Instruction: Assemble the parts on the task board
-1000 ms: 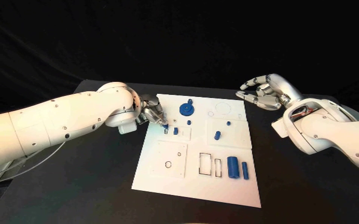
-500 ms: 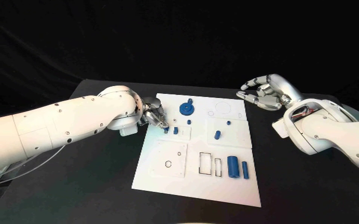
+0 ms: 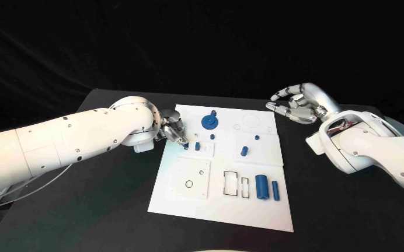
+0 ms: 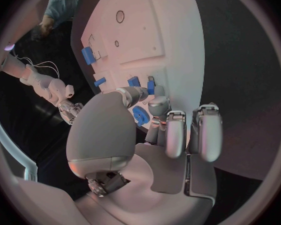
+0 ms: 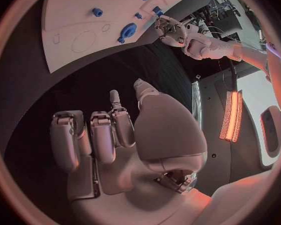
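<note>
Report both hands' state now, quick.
Left hand: at the task board's left edge, fingertips on a small blue part; whether it grips it cannot be told.
Right hand: holds nothing, fingers curled in, off the board.

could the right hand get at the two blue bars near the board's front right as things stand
Probably yes: the right hand hovers nearly shut off the board's far right corner, and nothing lies over the two blue bars.
</note>
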You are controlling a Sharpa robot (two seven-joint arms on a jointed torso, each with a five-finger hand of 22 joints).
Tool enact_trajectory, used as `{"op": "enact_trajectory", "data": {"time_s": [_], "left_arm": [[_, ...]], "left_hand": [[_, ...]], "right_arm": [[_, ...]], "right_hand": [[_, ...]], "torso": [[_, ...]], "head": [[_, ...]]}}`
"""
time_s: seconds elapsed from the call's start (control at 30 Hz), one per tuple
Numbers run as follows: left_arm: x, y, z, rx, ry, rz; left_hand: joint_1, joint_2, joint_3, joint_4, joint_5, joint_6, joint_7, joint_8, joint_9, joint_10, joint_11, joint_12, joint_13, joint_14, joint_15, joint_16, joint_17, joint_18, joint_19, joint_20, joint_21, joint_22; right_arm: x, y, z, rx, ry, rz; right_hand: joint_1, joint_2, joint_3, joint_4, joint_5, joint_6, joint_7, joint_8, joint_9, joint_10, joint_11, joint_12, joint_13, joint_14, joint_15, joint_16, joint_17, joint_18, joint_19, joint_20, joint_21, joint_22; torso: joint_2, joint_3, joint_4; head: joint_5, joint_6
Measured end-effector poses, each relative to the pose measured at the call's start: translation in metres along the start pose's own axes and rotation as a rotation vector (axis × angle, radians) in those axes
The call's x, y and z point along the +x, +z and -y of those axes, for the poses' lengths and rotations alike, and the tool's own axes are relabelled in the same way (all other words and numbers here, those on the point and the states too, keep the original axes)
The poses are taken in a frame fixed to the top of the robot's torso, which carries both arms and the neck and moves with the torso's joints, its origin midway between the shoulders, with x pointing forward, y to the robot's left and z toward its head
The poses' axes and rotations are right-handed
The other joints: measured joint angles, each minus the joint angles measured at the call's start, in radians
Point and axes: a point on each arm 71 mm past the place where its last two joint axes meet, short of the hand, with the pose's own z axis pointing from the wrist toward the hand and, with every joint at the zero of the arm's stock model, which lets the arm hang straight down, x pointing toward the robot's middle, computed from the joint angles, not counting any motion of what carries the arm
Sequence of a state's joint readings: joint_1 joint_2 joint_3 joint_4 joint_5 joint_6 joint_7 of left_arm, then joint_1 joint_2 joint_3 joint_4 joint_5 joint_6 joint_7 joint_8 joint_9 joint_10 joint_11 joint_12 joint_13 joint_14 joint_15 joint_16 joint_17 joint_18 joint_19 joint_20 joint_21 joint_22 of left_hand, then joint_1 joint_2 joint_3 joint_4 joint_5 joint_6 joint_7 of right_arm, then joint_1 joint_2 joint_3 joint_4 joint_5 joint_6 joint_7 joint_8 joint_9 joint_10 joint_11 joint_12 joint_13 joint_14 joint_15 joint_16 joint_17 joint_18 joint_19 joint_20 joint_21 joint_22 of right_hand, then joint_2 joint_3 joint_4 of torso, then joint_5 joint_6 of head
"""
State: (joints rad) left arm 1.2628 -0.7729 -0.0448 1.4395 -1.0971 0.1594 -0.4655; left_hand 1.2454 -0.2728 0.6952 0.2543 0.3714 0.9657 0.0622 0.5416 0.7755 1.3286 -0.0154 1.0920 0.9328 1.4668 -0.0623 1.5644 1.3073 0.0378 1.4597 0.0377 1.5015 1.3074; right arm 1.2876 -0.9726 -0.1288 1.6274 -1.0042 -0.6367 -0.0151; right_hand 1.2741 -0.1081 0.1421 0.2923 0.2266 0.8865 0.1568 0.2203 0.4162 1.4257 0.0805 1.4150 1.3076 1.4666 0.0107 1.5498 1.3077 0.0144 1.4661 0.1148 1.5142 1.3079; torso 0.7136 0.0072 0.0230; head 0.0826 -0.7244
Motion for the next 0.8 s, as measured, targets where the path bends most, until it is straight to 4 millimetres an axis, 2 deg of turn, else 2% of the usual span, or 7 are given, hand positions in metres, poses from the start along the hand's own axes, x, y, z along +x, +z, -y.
{"op": "enact_trajectory", "data": {"time_s": [0.8], "left_arm": [[0.0029,-0.0008,0.0028,-0.006,0.035,-0.031]], "left_hand": [[-0.005,-0.005,-0.001,-0.001,0.004,0.006,0.000,-0.005,0.000,0.001,0.001,0.000,-0.002,0.000,0.000,0.000,0.000,0.000,0.000,0.000,0.000,0.000]], "right_arm": [[0.0003,-0.0002,-0.0003,-0.001,0.001,-0.001]], "right_hand": [[0.000,0.000,0.000,0.000,0.000,0.000,0.000,0.000,0.000,0.000,0.000,0.000,0.000,0.000,0.000,0.000,0.000,0.000,0.000,0.000,0.000,0.000]], "torso": [[0.000,-0.0003,0.0012]], "head": [[0.001,-0.005]]}}
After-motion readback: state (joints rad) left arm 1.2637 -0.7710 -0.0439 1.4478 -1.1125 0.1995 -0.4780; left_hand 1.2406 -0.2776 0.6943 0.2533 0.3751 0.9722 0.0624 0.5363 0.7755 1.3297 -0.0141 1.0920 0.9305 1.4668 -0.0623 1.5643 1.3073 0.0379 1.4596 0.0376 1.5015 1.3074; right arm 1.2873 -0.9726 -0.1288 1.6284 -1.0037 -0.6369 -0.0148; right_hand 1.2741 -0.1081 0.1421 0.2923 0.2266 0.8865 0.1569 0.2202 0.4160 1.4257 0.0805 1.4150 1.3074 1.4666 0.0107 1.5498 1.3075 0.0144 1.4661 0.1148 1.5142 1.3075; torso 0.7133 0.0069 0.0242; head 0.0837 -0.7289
